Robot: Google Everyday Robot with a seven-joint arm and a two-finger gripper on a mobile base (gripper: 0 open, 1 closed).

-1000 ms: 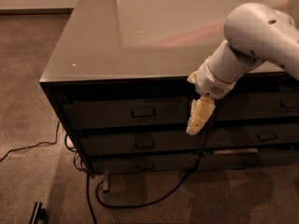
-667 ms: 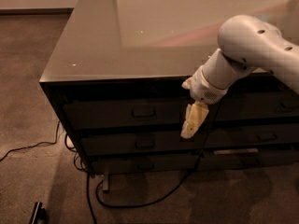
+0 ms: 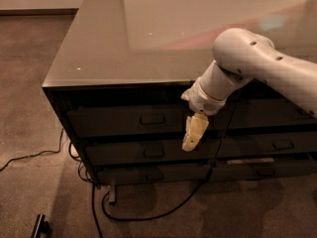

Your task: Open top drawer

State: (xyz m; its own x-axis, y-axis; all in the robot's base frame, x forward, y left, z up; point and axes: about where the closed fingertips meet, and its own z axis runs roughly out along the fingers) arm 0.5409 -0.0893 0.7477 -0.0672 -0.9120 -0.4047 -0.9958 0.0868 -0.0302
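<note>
The top drawer [image 3: 114, 121] is the tallest dark front in the left stack, just under the glossy tabletop [image 3: 163, 38]. It looks closed, and its small loop handle [image 3: 152, 119] sits at its centre. My gripper [image 3: 193, 132] is cream coloured and hangs pointing down from the white arm [image 3: 247, 63]. It is in front of the drawer fronts, to the right of the handle and slightly below it, apart from it.
Two shallower drawers [image 3: 148, 152] lie below the top one. A second stack of drawers [image 3: 277, 145] is on the right. Black cables [image 3: 148, 214] trail on the floor under the cabinet's left end. A small black object [image 3: 39, 226] lies at the bottom left.
The arm and gripper have moved left along the drawer fronts, closer to the top drawer's handle. The drawer has not moved.
</note>
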